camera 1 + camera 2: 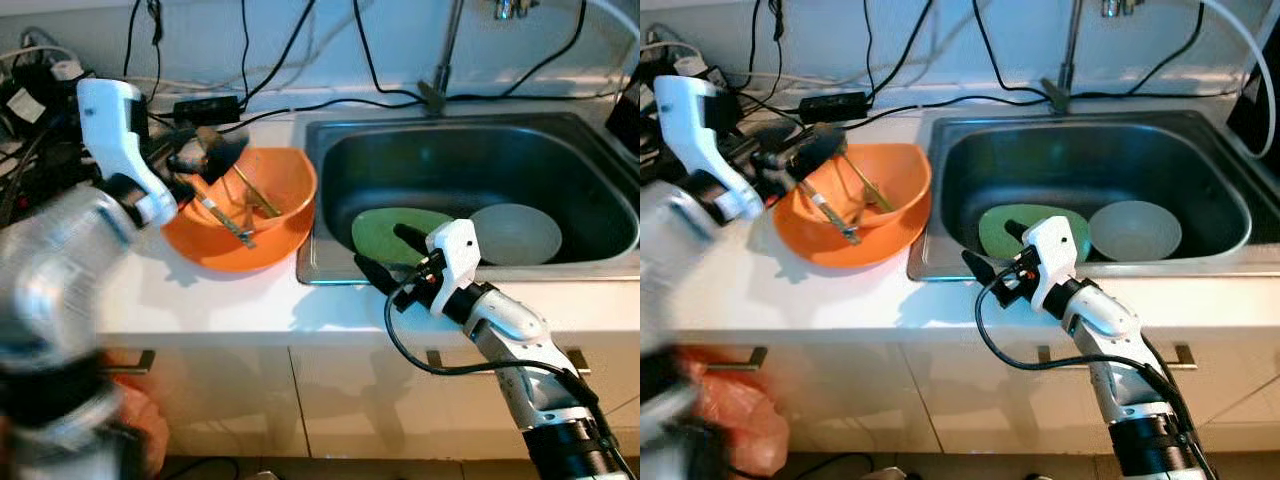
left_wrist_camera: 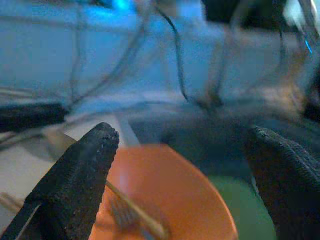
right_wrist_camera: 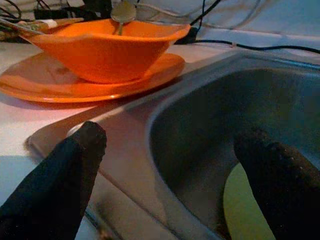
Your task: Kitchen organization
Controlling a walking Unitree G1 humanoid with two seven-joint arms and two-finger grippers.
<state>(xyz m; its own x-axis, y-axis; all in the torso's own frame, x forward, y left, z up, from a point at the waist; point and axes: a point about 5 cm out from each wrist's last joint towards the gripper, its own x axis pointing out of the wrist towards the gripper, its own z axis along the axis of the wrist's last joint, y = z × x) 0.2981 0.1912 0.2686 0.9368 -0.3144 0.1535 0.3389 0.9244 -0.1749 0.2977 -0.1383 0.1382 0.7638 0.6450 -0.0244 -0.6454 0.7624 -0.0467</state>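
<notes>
The right tool [image 1: 385, 258] hovers over the near rim of the steel sink [image 1: 470, 150], its two black fingers spread apart, one above the tabletop [image 1: 230, 300] edge and one above the basin. In the basin lie a green plate [image 1: 385, 232] and, just beside it, a grey bowl [image 1: 520, 235]. On the tabletop beside the sink, an orange bowl [image 1: 270, 190] holding utensils [image 1: 240, 205] sits on an orange plate [image 3: 75, 85]. The left tool [image 2: 185, 165] hangs above that bowl, fingers wide apart.
</notes>
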